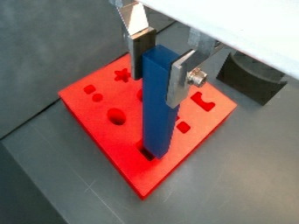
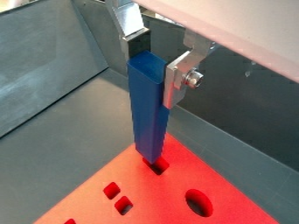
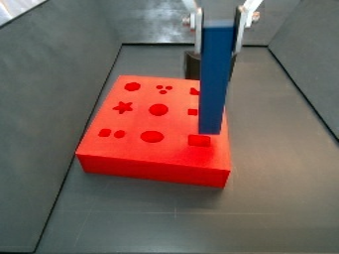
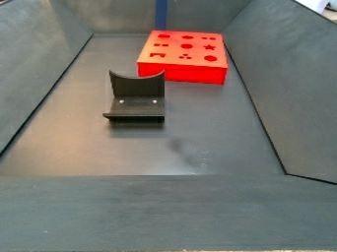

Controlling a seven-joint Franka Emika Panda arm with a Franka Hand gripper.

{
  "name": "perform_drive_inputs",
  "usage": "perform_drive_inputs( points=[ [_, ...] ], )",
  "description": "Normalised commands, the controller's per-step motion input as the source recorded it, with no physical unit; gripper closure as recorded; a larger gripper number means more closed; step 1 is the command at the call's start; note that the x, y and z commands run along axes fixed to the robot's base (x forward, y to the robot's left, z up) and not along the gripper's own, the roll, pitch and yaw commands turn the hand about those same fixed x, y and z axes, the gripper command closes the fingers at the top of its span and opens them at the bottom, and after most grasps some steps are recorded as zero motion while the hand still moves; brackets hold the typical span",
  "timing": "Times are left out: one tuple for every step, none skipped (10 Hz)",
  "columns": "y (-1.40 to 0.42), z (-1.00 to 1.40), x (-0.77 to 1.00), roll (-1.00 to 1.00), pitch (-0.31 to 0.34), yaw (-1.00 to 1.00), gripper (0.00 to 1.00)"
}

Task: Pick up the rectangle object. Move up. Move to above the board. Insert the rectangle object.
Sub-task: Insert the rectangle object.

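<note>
Dark grey flooring (image 1: 59, 188) frames the scene in a wrist view, where the gripper (image 1: 162, 59) clamps the top of the rectangle object (image 1: 158, 101), a blue bar standing upright with its foot just above a slot of the board (image 1: 111, 144). In a wrist view against grey walls, the silver fingers (image 2: 179, 74) press both sides of the bar, whose base hovers above a cut-out of the red board. In a side view, the bar stands at the board's right edge, the gripper at upper centre of the frame. In a side view, the fixture (image 4: 134, 97) stands at centre left, close in front of the board at top centre; only a blue sliver shows above it.
</note>
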Motion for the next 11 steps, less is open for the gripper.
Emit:
perform_drive_inputs(
  points=[
    [0.00, -0.06, -0.04, -0.03, -0.104, 0.00, 1.00],
    [0.00, -0.02, 0.00, 0.01, 0.000, 0.00, 1.00],
    [0.00, -0.10, 0.00, 0.06, 0.007, 0.00, 1.00],
    [0.00, -0.10, 0.00, 0.06, 0.029, 0.00, 1.00],
    [0.00, -0.03, 0.00, 0.00, 0.000, 0.00, 1.00],
    [0.00, -0.11, 0.00, 0.04, 0.000, 0.00, 1.00],
    [0.00, -0.04, 0.00, 0.00, 0.000, 0.00, 1.00],
    [0.00, -0.03, 0.00, 0.00, 0.000, 0.00, 1.00],
    [-0.01, -0.09, 0.00, 0.00, 0.000, 0.00, 1.00],
    [-0.02, -0.11, 0.00, 0.00, 0.000, 0.00, 1.00],
    [-0.05, -0.12, 0.00, 0.02, 0.000, 0.00, 1.00]
  ],
)
